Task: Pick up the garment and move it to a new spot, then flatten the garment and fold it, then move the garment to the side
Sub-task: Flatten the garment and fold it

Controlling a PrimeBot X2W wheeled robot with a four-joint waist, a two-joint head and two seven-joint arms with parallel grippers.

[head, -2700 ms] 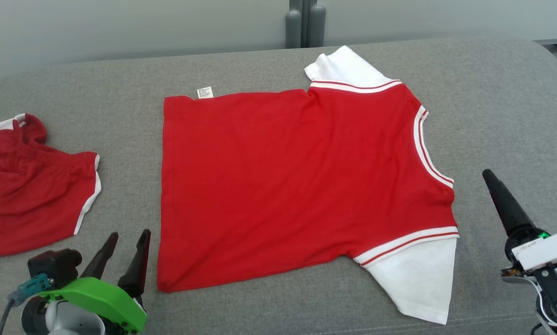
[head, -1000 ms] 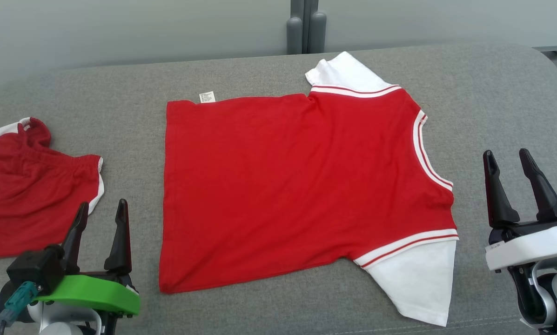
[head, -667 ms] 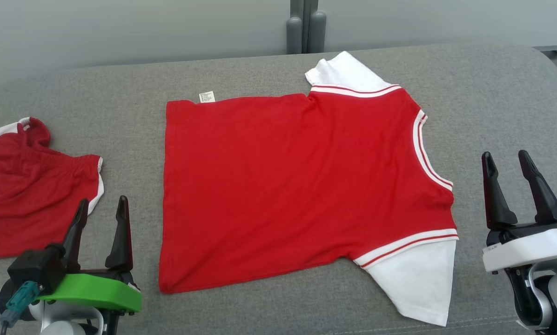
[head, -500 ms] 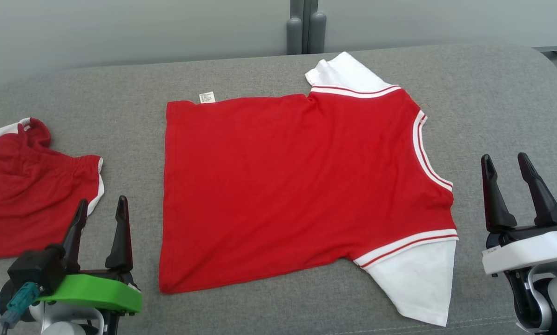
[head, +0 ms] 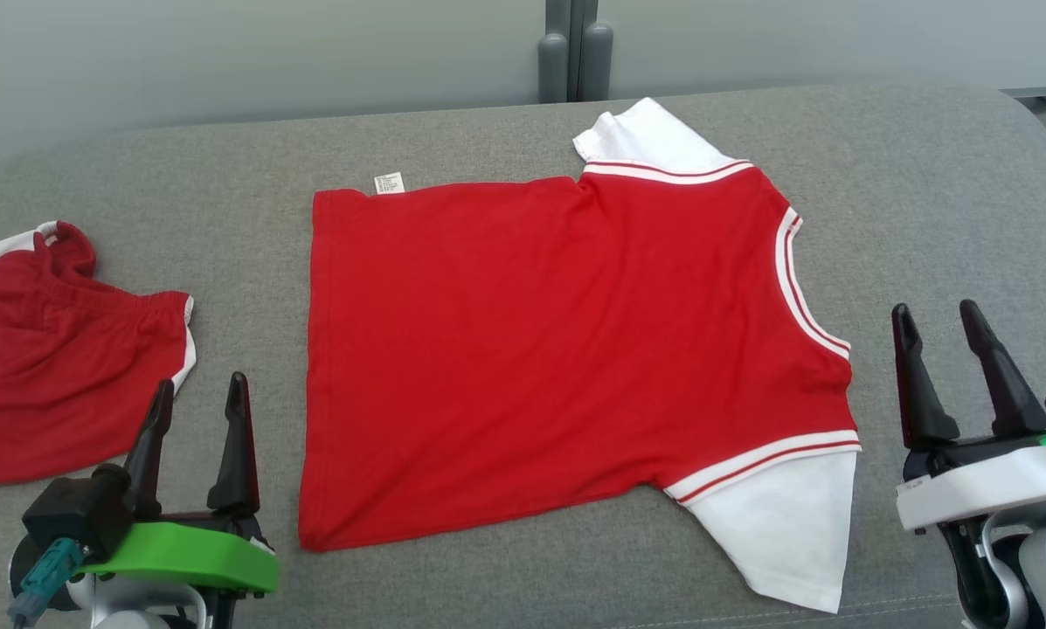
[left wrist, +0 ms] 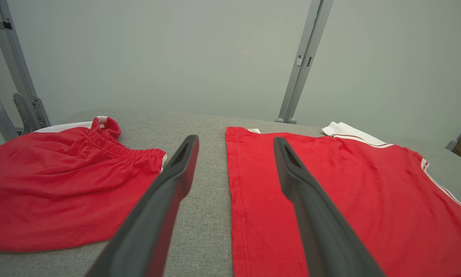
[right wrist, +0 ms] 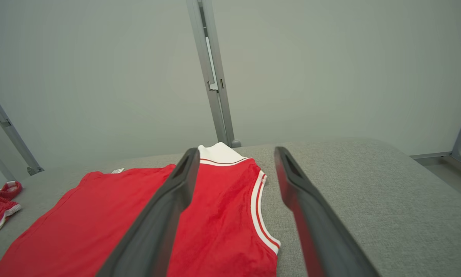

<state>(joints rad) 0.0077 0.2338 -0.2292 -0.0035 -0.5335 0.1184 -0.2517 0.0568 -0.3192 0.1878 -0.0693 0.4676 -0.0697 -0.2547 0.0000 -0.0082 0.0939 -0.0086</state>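
Red T-shirt with white sleeves, spread flat on grey padded surface, central and straight ahead, between the two grippers. Long axis, hem to striped neckline, set crosswise: hem toward the robot's left, neckline toward its right. Far sleeve pointing away from the robot, near sleeve pointing back toward it at lower right. Small white label protruding at the far hem corner.

Left gripper: fingers spread wide, empty, tips aimed away from the robot, just outside the hem's near corner and apart from the cloth. Right gripper: likewise spread and empty, just beyond the neckline and near sleeve, not touching either. Each arm thus nearer to one end of the shirt, left to hem, right to neckline.

Red shorts lying crumpled at far left, well apart from the shirt, close beside the left gripper.

Judged stage: flattening apparently complete, folding not yet begun; probable approach a short inward reach by each arm to its own end.
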